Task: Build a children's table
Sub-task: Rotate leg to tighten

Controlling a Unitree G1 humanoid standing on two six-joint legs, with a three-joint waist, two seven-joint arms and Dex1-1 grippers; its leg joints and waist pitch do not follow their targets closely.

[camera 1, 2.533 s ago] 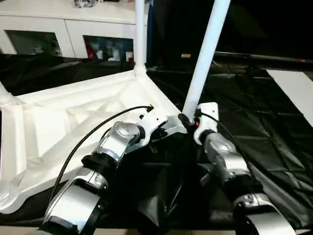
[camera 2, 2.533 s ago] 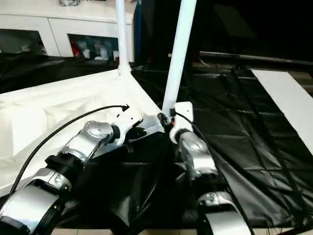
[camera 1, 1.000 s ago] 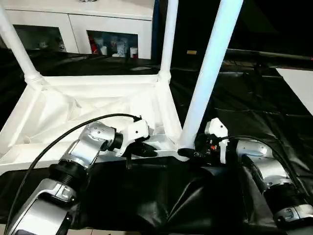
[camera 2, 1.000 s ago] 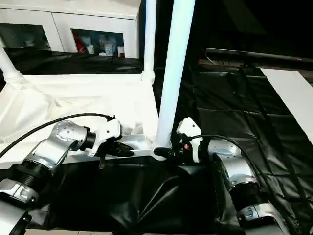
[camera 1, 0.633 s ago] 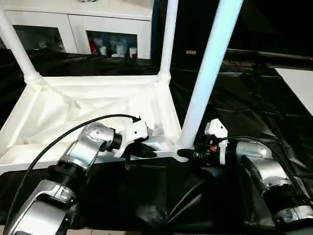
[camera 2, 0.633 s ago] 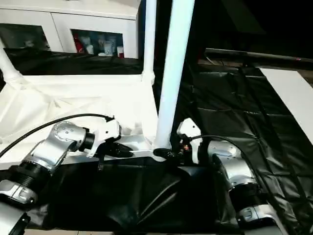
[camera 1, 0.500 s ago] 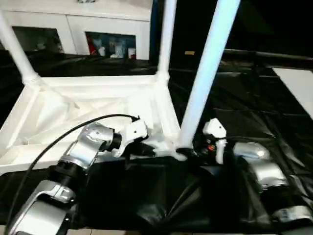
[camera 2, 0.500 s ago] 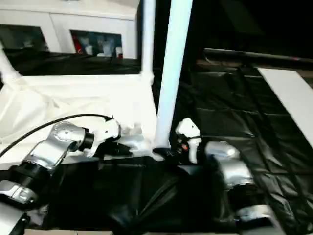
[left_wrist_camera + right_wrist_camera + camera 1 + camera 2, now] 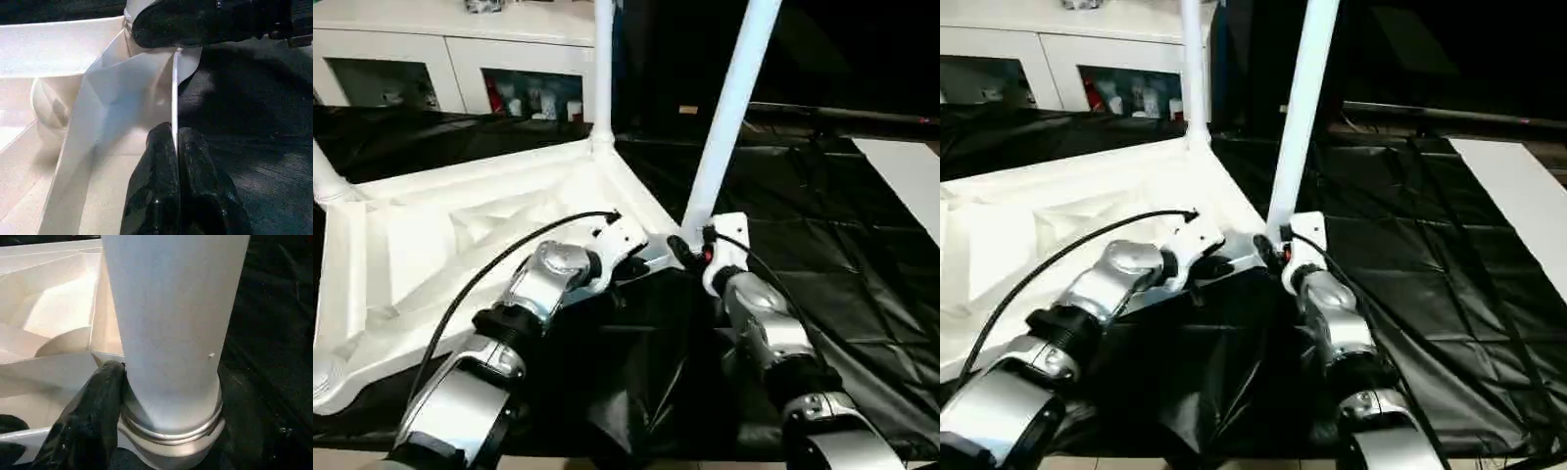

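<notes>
The children's table top (image 9: 460, 235) lies upside down on the black sheet (image 9: 842, 245) (three legs seated). The left gripper (image 9: 174, 147) pinches its thin edge wall near one corner; the right gripper (image 9: 690, 250) clasps the nearest leg (image 9: 729, 108) at that corner's socket.

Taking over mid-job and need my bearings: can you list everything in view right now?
Table top: one, white, upside down on the black sheet, ribbed side up.
Legs: three, white, upright in corner sockets: near, far, left edge.
Sheet: one, black, creased, under the work.
Cabinet: one, white, glass doors, behind.
White panel: one, far right.
Left gripper: black, shut on the table top's thin edge wall.
Right gripper: black, around the near leg's base.
</notes>
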